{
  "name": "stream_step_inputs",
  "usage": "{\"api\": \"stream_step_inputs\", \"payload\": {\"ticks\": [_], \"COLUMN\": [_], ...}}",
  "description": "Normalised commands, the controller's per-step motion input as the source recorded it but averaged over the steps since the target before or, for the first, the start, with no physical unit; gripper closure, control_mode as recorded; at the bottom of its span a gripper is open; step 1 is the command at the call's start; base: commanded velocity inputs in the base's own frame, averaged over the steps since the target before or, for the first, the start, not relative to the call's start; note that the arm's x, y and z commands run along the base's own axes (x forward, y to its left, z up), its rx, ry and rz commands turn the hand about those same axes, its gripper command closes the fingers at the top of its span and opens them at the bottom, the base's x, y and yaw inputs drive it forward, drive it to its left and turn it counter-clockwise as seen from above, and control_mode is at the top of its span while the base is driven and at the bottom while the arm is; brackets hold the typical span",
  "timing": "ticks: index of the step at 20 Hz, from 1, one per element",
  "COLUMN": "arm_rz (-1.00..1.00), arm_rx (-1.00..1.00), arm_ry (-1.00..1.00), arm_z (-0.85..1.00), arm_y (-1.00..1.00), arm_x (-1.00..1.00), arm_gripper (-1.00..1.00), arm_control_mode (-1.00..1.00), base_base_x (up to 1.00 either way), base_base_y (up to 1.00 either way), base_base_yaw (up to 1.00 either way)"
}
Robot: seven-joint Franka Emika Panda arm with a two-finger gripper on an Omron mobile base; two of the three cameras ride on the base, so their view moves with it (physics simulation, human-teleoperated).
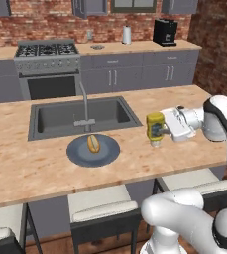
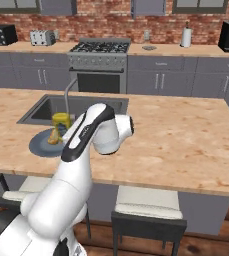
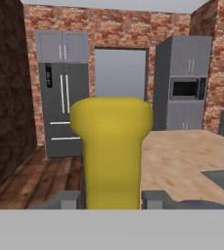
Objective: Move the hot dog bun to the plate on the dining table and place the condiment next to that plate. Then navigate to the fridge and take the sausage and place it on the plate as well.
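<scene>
The two-finger gripper is clenched on the small yellow squeeze bottle, held upside down, long axis vertical, just above the pale wood-grain dining table. At its 9 o'clock, the oblong yellow-tan bun lies pointing 12-to-6 on the round blue-grey plate.
</scene>
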Motion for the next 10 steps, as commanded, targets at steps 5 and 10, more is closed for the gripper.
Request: {"api": "stream_step_inputs", "payload": {"ticks": [5, 10], "arm_rz": [0.13, 0.09], "arm_rx": [0.00, 0.05], "arm_ry": [-0.01, 0.00], "arm_z": [-0.58, -0.53], "arm_y": [0.00, 0.00], "arm_x": [0.37, 0.62], "arm_gripper": [1.00, 1.00], "arm_control_mode": [-1.00, -1.00], "base_base_x": [0.00, 0.00], "base_base_y": [0.00, 0.00], "base_base_yaw": [0.00, 0.00]}}
